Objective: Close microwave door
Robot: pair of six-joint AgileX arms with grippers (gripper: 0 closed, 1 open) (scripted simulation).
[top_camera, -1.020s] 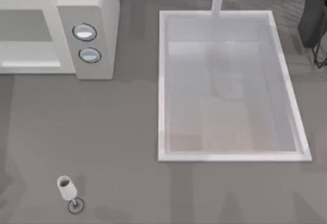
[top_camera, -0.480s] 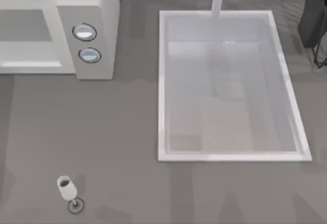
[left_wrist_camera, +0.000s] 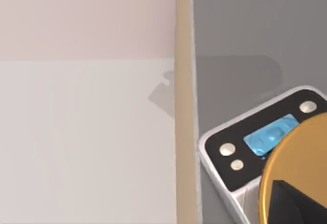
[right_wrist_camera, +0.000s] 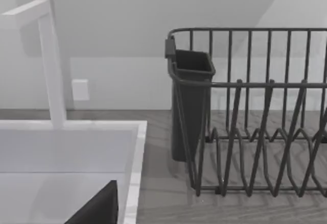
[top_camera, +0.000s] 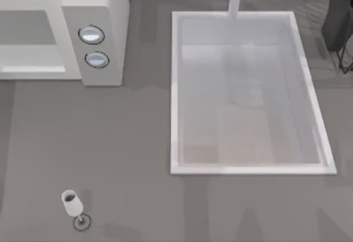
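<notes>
Microwave (top_camera: 94, 32) seen at bench (top_camera: 110, 154) rear-left, cavity exposed; sink (top_camera: 174, 115) to its right. End effector states: cannot tell, L or R.

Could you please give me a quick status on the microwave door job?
Microwave at table's far left, cavity open. Wine glass stands at the near left, well apart. Sink to its right.

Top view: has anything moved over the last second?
No visible change. The microwave with its grey cavity showing, the sink, the wine glass and the dish rack all sit where they were.
</notes>
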